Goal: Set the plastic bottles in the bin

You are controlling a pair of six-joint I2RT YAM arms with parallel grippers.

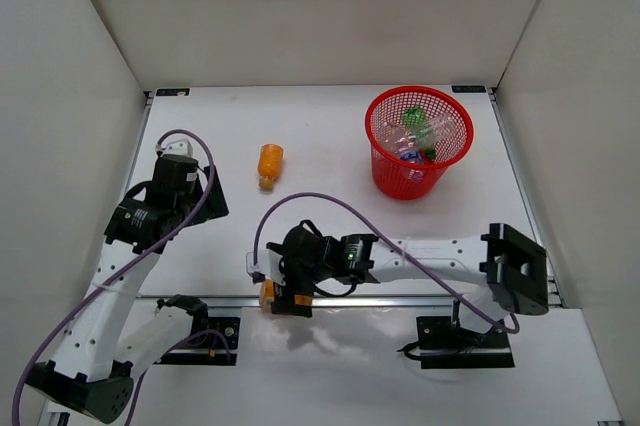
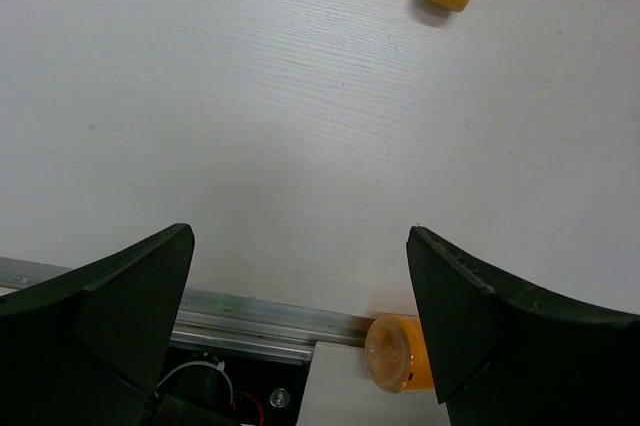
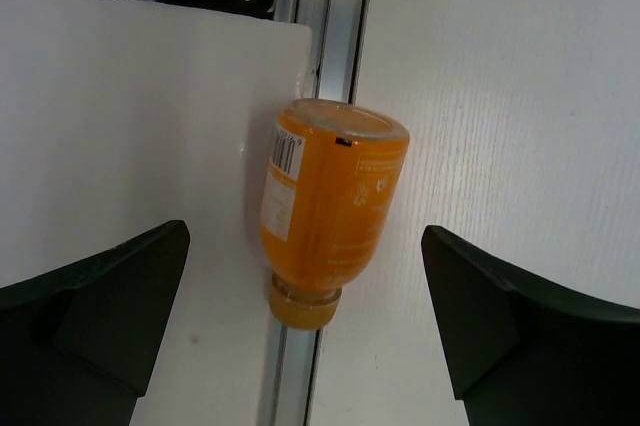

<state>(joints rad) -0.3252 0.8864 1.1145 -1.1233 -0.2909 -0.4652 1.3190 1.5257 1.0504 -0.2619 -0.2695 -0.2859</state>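
Directly below right hand [image 3: 305, 236] (spread wide, empty): orange bottle [image 3: 330, 206] at near tabletop [image 3: 520, 96] edge, long axis crosswise to closing line; left hand [image 2: 300, 236] farther, likewise spread

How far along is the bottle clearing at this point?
Done: several bottles, one green, already lie in the red bin. In hand: nothing gripped; the right arm holds open jaws over an orange bottle at the near edge. Remaining: that one and the other orange bottle mid-table.
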